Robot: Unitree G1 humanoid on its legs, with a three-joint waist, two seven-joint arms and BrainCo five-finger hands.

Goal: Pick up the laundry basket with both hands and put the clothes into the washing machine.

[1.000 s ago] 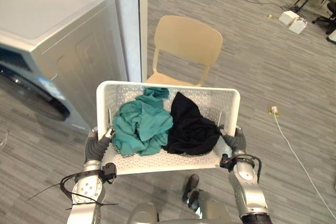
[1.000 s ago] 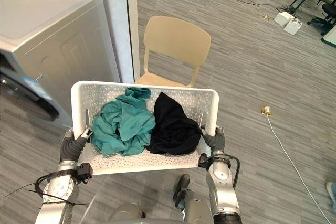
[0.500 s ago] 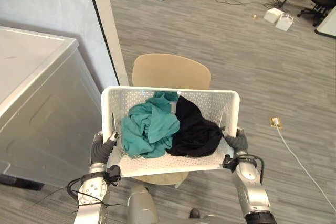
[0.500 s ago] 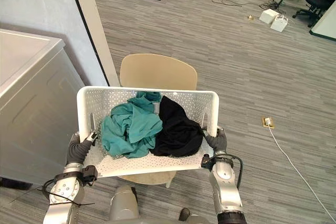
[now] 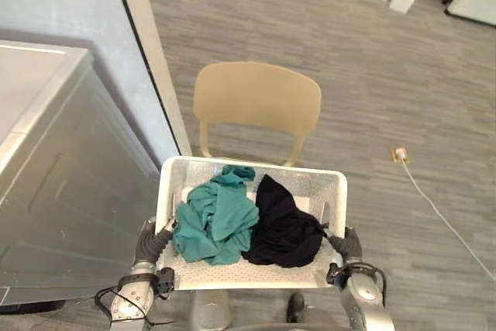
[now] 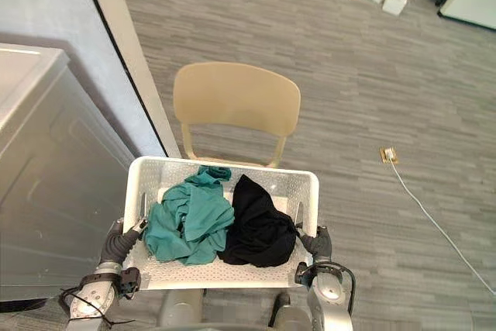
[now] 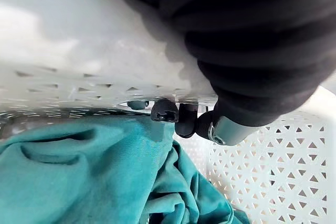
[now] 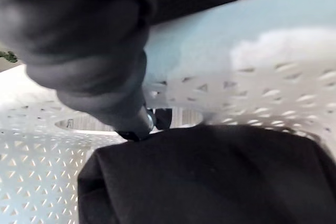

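Eye views show the grey washing machine (image 5: pixel 54 191) at the robot's left and a tan chair (image 5: pixel 256 102) beyond the white laundry basket (image 5: pixel 310 177), which holds a teal garment (image 5: pixel 217 222) and a black garment (image 5: pixel 283 230). The wrist views add that the left hand (image 5: pixel 149 239) and right hand (image 5: pixel 347 246) are each hooked through a side handle slot.

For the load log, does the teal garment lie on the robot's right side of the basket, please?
No, in the basket the teal garment lies left, the black garment right.
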